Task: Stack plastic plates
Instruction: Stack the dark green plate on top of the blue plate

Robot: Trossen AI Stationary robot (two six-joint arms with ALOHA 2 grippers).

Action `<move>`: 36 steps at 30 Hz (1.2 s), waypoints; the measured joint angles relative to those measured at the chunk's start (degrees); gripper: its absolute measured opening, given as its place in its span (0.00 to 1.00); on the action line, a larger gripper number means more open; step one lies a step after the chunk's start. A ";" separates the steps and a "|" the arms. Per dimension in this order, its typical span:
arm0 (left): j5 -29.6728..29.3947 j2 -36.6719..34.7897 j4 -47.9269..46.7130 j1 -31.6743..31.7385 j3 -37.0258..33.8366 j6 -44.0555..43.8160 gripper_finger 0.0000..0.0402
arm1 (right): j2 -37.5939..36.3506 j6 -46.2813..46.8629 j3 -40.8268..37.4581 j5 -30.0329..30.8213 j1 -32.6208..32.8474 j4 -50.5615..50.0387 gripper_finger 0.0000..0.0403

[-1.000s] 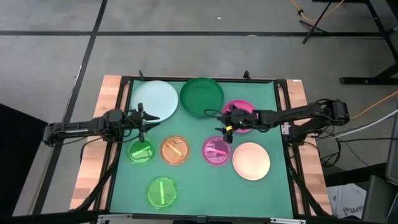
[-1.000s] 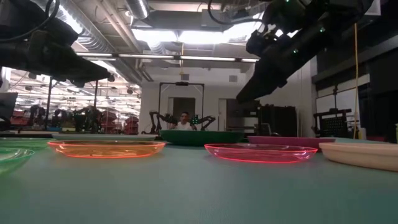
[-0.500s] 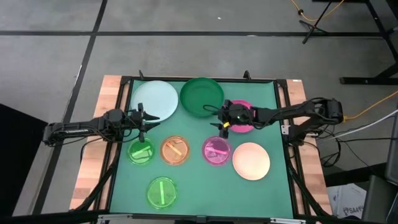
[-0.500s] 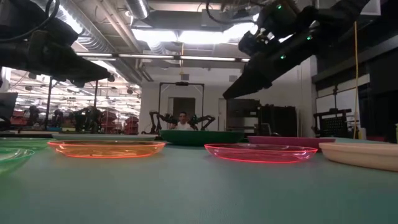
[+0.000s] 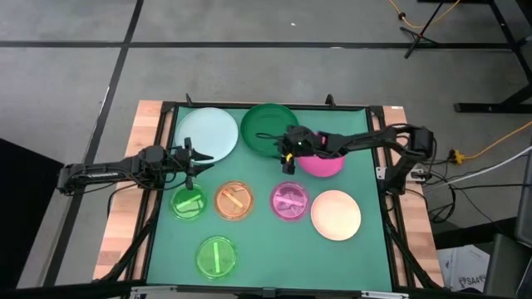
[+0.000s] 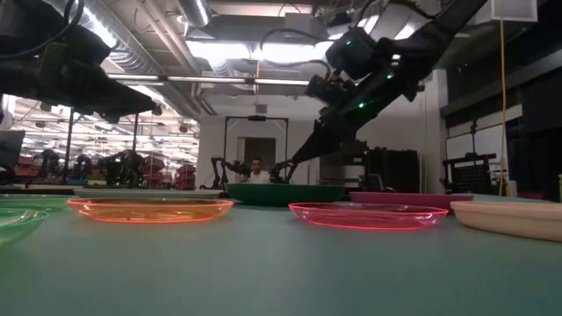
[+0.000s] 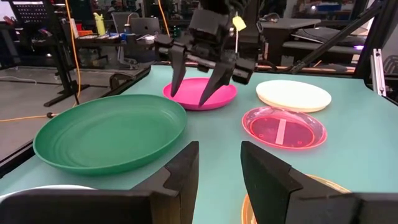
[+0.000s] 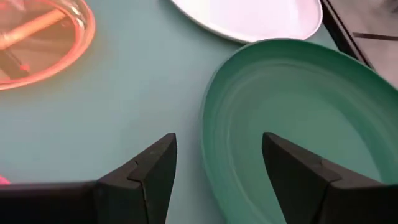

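Dark right gripper point(image 5: 287, 157): has moved left since a second ago, from over the magenta plate point(image 5: 322, 162) and pink plate point(image 5: 290, 200) to the near right rim of the dark green plate point(image 5: 269, 128); jaws spread, nothing held, tips above the mat point(image 5: 258, 241).

Left gripper point(image 5: 192, 158): unchanged, hanging at the near edge of the pale blue plate point(image 5: 206, 132), far side of a small green plate point(image 5: 189, 201); jaws apart, empty.

Plates, none shifted, none stacked:
- Far row: pale blue at left, dark green at centre, magenta to its right, partly hidden under the right arm.
- Middle row: small green, orange plate point(image 5: 234, 200), pink with a bar mark, cream plate point(image 5: 336, 214) at right.
- Near: second green plate point(image 5: 216, 257), alone.

Surroundings: green mat on a wooden table point(image 5: 119, 232) with a black frame. Person point(image 6: 256, 170) seated far off in the room behind, seen past the dark green plate in the low view.
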 joint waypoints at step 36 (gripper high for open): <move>-1.46 0.00 0.20 0.00 -0.02 0.03 0.28 | 9.74 -2.81 1.51 4.58 -0.69 -1.05 0.25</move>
